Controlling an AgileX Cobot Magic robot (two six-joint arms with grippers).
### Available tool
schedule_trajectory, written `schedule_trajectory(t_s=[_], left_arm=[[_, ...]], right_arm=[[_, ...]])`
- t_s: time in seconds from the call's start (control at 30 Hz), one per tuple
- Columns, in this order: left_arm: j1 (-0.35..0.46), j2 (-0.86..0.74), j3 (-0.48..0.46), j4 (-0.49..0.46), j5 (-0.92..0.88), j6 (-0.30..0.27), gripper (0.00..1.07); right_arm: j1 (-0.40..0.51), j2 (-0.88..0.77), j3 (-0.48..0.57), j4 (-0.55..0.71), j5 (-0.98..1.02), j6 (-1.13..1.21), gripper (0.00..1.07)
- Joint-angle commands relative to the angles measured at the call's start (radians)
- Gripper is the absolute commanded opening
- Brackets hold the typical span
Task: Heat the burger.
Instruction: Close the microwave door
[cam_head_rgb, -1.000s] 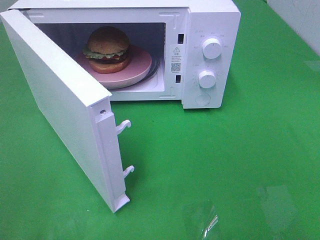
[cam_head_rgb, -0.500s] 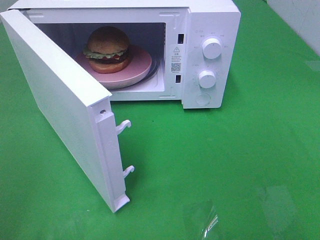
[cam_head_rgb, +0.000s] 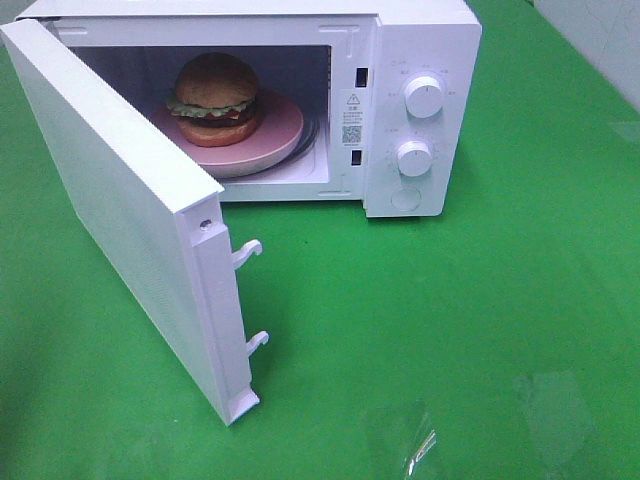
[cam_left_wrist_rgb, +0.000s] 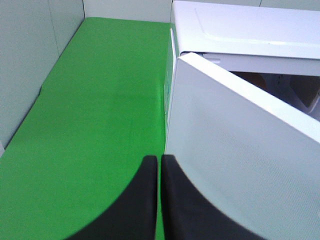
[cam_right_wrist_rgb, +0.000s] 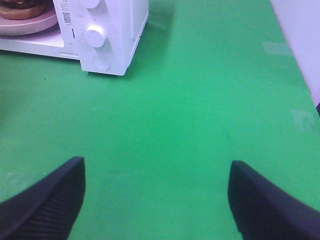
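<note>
Judging the burger (cam_head_rgb: 216, 98) inside the microwave (cam_head_rgb: 425, 40): probably light, squashy, glossy; safest lifted by the rim of its plate (cam_head_rgb: 278, 135); left gripper (cam_left_wrist_rgb: 159, 165) pinched together, right gripper (cam_right_wrist_rgb: 155, 167) spread apart.

Burger (cam_right_wrist_rgb: 20, 9) cropped in right wrist view, microwave sticker (cam_head_rgb: 351, 118) print unreadable

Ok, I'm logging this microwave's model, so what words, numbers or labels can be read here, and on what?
Nothing here can actually be read.
Sticker on the front frame of the microwave, beside the opening: code square and small print, too small to read.
Marks around the upper knob and lower knob: faint, too small to read.
</note>
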Motion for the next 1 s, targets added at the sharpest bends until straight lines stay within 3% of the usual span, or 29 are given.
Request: schedule_trajectory(t_s=[0.03,0.27,0.53,1.0], left_arm=[[0.004,0.038,0.009,-0.007,-0.138,0.003,0.00],[0.004,0.067,0.071,-0.022,-0.280,0.003,0.00],[0.004,0.076,0.232,-0.023,-0.545,0.002,0.00],[0.004,0.083,0.380,-0.005,-0.744,-0.014,0.00]], right_arm=[[-0.005,-0.026,0.003,0.001,-0.011,-0.011,0.76],[-0.005,-0.026,0.003,0.001,-0.011,-0.011,0.76],[-0.005,-0.026,0.003,0.001,-0.011,-0.011,0.76],[-0.005,-0.026,0.003,0.001,-0.011,-0.011,0.76]])
